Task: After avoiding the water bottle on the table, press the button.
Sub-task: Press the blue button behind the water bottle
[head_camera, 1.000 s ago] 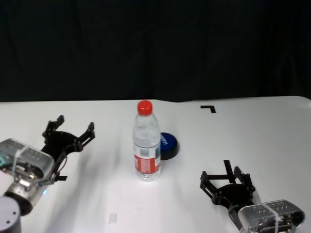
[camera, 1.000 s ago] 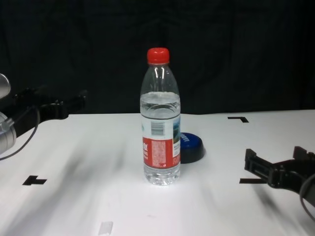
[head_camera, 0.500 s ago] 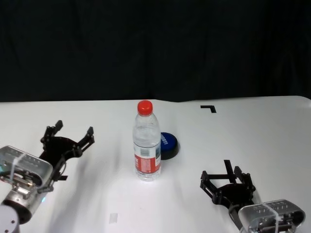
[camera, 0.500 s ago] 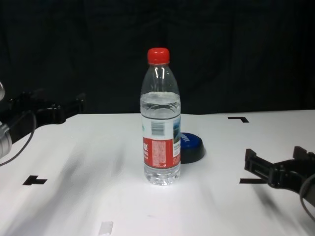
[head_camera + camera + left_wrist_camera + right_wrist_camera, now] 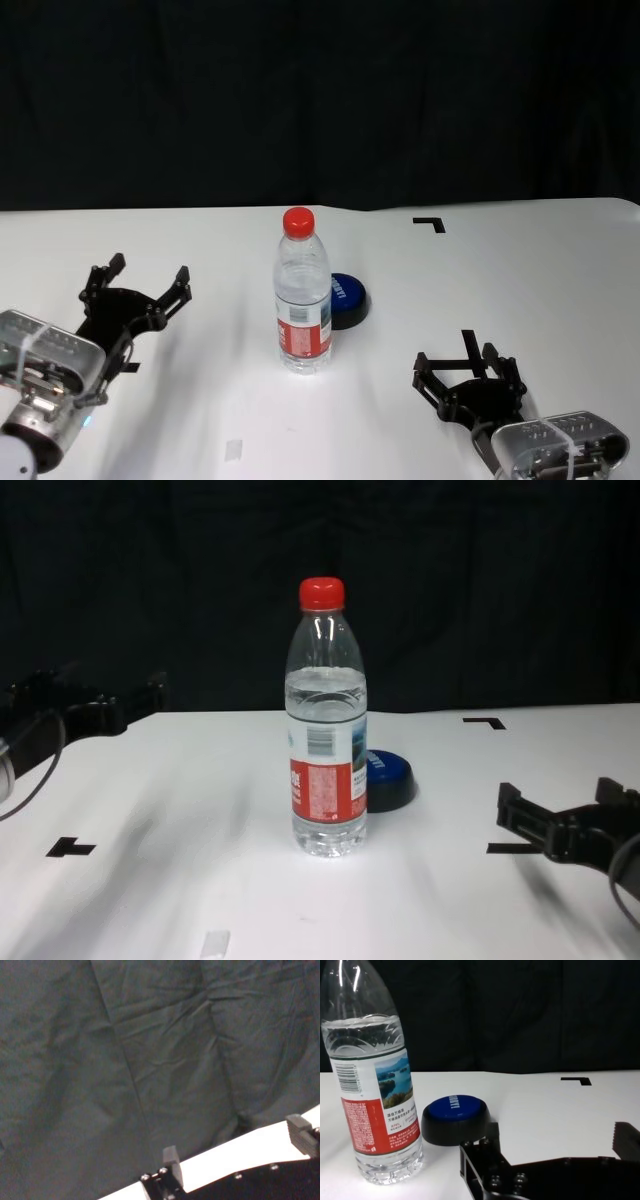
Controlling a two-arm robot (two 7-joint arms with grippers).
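Observation:
The water bottle [image 5: 302, 300] stands upright mid-table, clear with a red cap and a red, white and blue label; it also shows in the chest view [image 5: 327, 750] and the right wrist view [image 5: 370, 1085]. The dark blue button [image 5: 349, 296] sits just behind and to the right of the bottle, also in the chest view [image 5: 391, 778] and the right wrist view [image 5: 455, 1117]. My left gripper [image 5: 148, 272] is open and empty, well left of the bottle. My right gripper [image 5: 462, 368] is open and empty at the near right, facing bottle and button.
The white table [image 5: 530, 270] has black tape corner marks at the back right [image 5: 430, 223] and near left [image 5: 70, 847]. A small pale tag [image 5: 232, 450] lies near the front edge. A black curtain hangs behind the table.
My left gripper has drawn back a little toward the near left, still open. The right gripper, the bottle and the button have not moved.

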